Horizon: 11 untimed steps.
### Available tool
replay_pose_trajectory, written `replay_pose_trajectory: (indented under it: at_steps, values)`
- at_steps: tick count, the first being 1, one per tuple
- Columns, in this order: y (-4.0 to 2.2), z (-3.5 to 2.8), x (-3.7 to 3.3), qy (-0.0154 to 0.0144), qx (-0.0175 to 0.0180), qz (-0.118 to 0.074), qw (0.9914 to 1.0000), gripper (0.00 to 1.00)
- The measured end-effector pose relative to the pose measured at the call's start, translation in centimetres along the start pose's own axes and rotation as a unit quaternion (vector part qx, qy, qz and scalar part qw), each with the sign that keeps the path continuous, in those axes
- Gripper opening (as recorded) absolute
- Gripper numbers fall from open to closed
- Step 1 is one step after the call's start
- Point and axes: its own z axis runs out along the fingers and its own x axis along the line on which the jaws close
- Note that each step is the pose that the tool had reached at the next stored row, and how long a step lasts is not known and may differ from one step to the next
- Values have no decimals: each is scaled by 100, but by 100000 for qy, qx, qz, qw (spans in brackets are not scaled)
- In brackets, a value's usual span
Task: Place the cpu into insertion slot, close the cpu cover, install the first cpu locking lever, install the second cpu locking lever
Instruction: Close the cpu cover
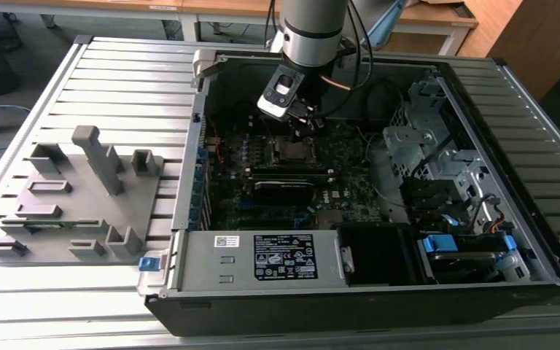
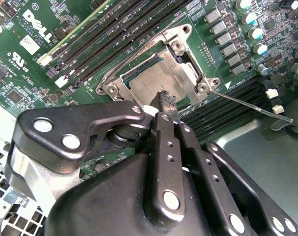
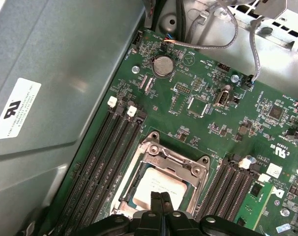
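Note:
The cpu, a dull silver square, lies in the insertion slot on the green motherboard. The silver cpu cover lies flat around it, with the chip showing through its cut-out. A thin metal locking lever sticks out sideways from the cover's corner, unlatched. My gripper is shut with nothing between its black fingers. Its tips hover just over the cpu's edge, at the rim of the cover.
Black memory slots run along both sides of the socket. The open computer case walls the board in, with the drive cage, cables and power supply close by. A grey parts fixture stands at the exterior view's left.

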Motion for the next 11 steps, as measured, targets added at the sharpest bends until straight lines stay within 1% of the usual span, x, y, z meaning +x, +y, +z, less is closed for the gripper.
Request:
replay_pose_trajectory:
  at_steps: [8, 11]
  values:
    - [0, 0, 0, 1, -1, -43, 100000, 11]
    - [0, 0, 0, 17, 9, -512, 99999, 11]
